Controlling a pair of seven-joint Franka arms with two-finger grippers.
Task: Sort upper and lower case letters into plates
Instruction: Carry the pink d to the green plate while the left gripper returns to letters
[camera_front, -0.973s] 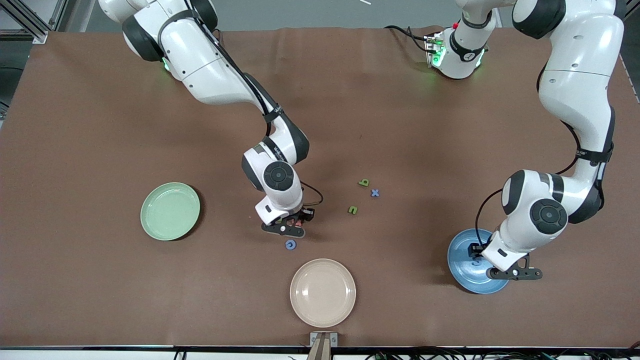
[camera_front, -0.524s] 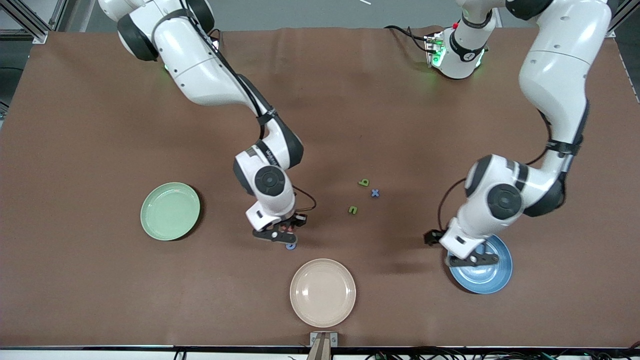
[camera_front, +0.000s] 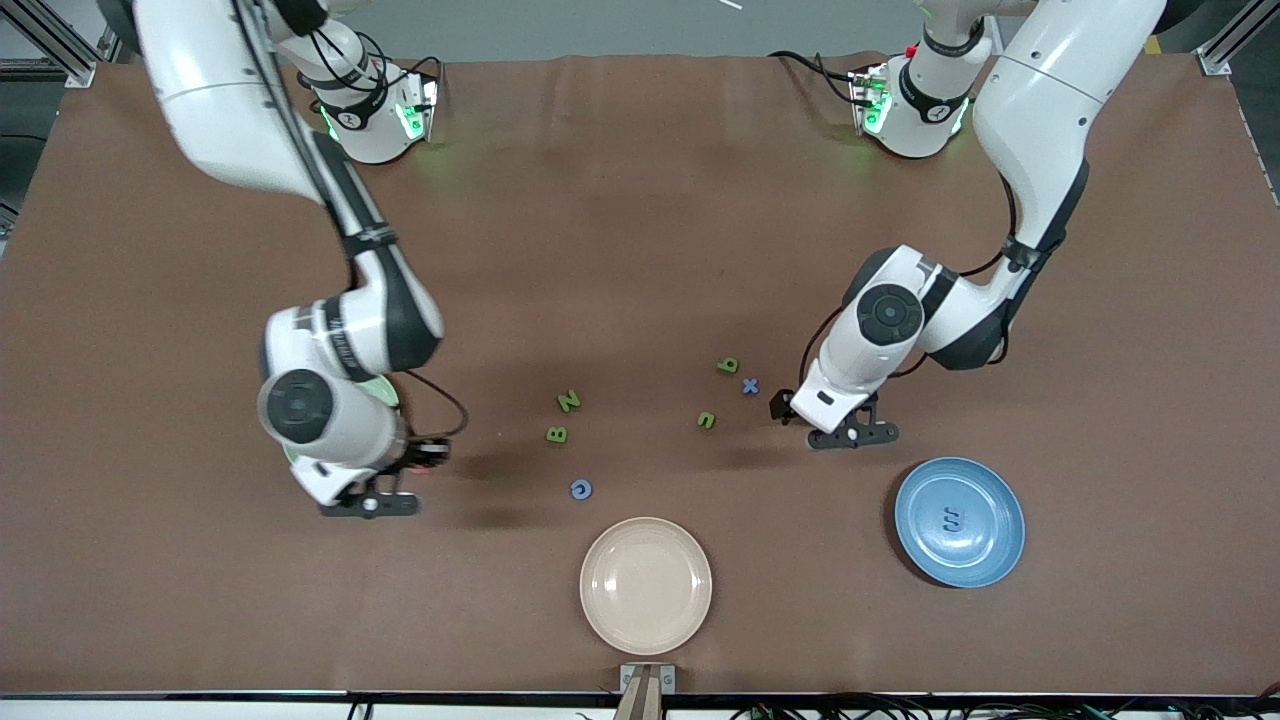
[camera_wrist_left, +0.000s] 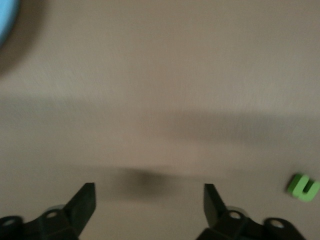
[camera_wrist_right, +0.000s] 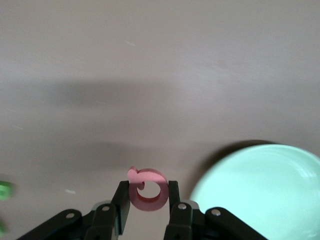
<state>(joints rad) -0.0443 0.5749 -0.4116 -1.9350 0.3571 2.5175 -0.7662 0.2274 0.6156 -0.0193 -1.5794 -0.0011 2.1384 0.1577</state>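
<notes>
My right gripper (camera_front: 368, 503) is shut on the pink Q (camera_wrist_right: 148, 196) and holds it beside the mint green plate (camera_wrist_right: 260, 190). In the front view that plate is mostly hidden under the right wrist. My left gripper (camera_front: 852, 434) is open and empty over the table between the blue x (camera_front: 750, 385) and the blue plate (camera_front: 1005, 495). The blue m (camera_front: 952, 519) lies in the blue plate. On the table lie green Z (camera_front: 568, 401), green B (camera_front: 556, 434), blue G (camera_front: 581, 489), green b (camera_front: 729, 365) and green n (camera_front: 706, 419).
A cream-beige plate (camera_front: 646, 560) stands near the table's front edge, nearer to the camera than the blue G. A green letter (camera_wrist_left: 303, 186) shows in the left wrist view beside the open fingers (camera_wrist_left: 87, 200).
My right gripper moved from the middle letters toward the mint plate with the pink Q, uncovering Z and B. My left gripper moved off the blue plate toward the x and n.
</notes>
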